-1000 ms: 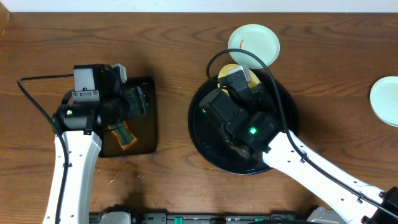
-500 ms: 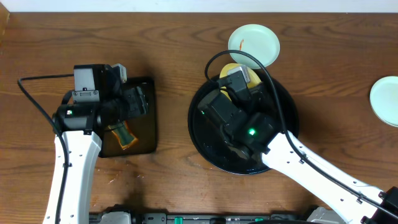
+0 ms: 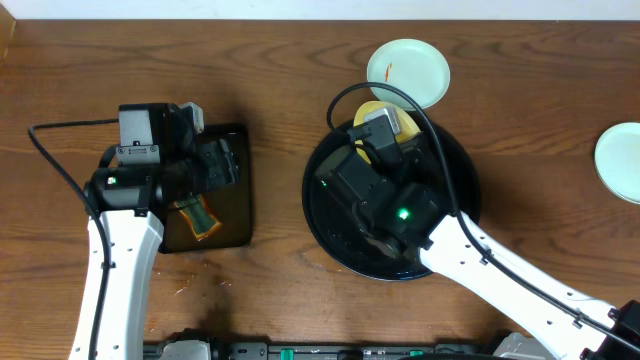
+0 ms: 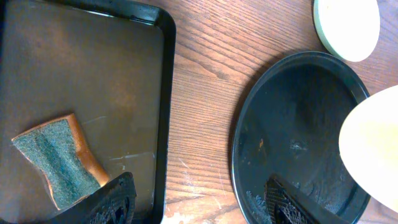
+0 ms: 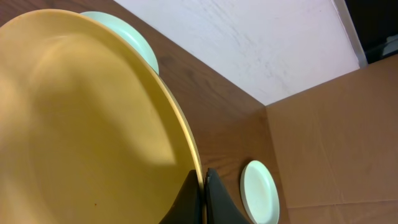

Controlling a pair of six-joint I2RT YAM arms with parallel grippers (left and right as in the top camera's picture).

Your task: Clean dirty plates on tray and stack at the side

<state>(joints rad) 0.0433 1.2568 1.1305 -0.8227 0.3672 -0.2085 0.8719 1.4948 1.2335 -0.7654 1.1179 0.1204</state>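
The right gripper (image 5: pixel 200 186) is pinching the rim of the yellow plate (image 5: pixel 81 124), holding it over the far side of the round black tray (image 3: pixel 455 180). The left gripper (image 4: pixel 199 202) is hovering spread wide above the rectangular tray (image 4: pixel 81 68), where a sponge (image 4: pixel 59 158) is lying. One mint plate (image 3: pixel 408 70) is sitting on the table (image 3: pixel 280 60) just beyond the round tray's far rim. A second mint plate (image 3: pixel 620 160) is lying well apart at the right edge.

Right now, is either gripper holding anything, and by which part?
The right gripper is shut on the yellow plate, pinching it at the rim. The left gripper is open and holds nothing.
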